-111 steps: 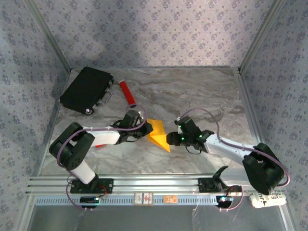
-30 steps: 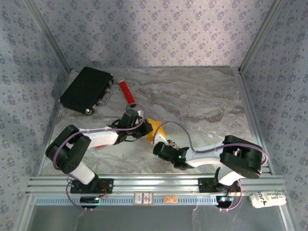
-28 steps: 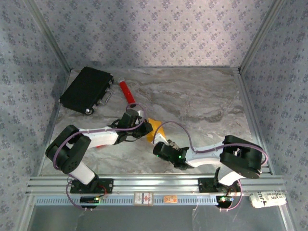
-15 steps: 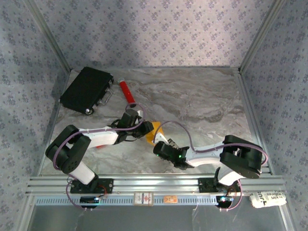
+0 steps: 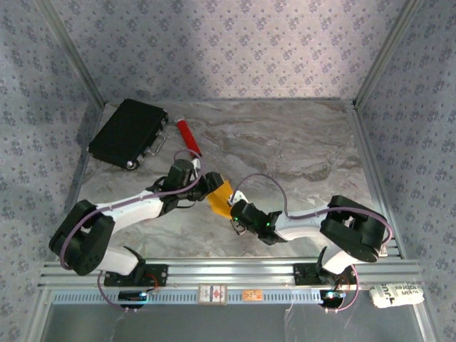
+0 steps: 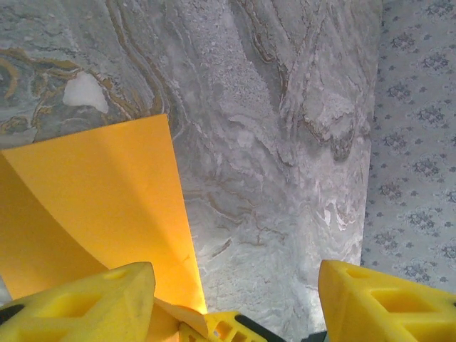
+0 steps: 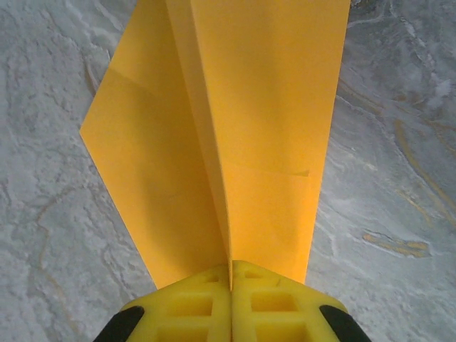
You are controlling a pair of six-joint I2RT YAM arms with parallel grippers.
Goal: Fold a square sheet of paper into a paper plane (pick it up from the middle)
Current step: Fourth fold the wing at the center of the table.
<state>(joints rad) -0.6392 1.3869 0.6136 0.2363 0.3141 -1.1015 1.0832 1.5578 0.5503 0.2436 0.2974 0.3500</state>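
The square sheet of paper is orange-yellow and folded along a centre crease, with flaps spreading to both sides. It lies low over the marble table, between the two grippers. My right gripper is shut on the crease at the paper's near end, also seen from above. My left gripper stands open at the paper's other side. In the left wrist view its fingers are far apart, with the paper beside the left one and bare table between them.
A black case lies at the back left, with a red cylinder just right of it. Patterned walls and metal posts close in the table. A white crumpled object sits outside the front right corner.
My left gripper has opened and let go of the paper, and its arm has stretched out higher and to the left. The right gripper has shut on the paper, shifted slightly away from the bases.
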